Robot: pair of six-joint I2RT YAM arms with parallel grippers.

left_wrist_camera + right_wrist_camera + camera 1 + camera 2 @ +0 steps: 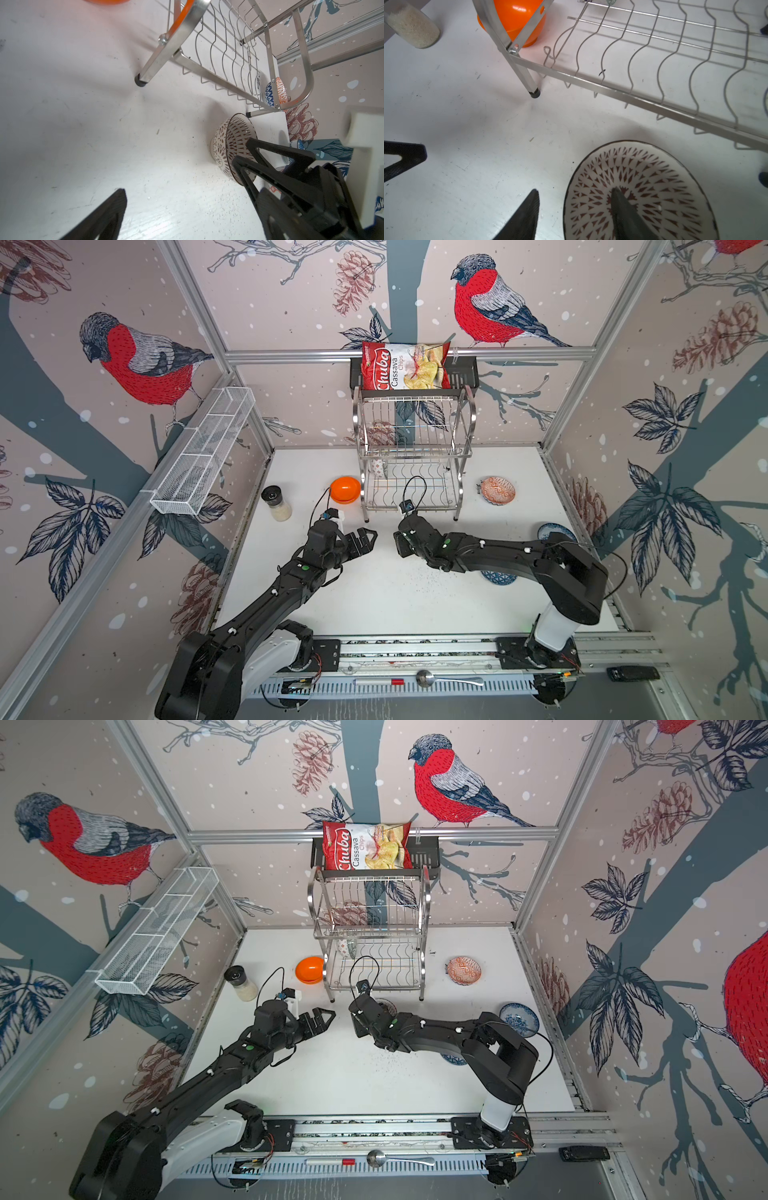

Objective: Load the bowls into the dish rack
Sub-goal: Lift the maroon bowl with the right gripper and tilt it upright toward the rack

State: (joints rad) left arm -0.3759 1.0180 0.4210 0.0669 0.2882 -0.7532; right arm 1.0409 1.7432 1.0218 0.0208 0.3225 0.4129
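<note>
Looking through the right wrist camera, you find your right claw (574,189) about half open and astride the rim of the triangle-patterned bowl (654,176). One finger (625,209) dips inside the bowl and the other (525,214) hangs outside it. Neither presses on the rim, so the claw has hold of nothing. That bowl sits on the worktop (467,124), just in front of the front rail of the rack (612,90).

Your left claw (368,537) hangs wide open and empty above the worktop, in front of the rack's left front foot. Its tips point toward the right claw across a small gap.

In both top views you see the rack standing at the middle of the worktop's back edge. A patterned bowl (379,467) stands on edge at the back left of its lower shelf.

You see the other bowls on the worktop:
- The orange bowl (345,489) is just beside the rack's left side.
- The red-orange bowl (498,490) lies to the rack's right, a little apart from it.
- The blue-flowered bowl (518,1018) lies near the right edge, close by the right arm's elbow.
- A dark blue bowl (498,577) shows only in part from under that arm.

A shaker jar (276,504) stands near the left edge, to the left of the orange bowl.
</note>
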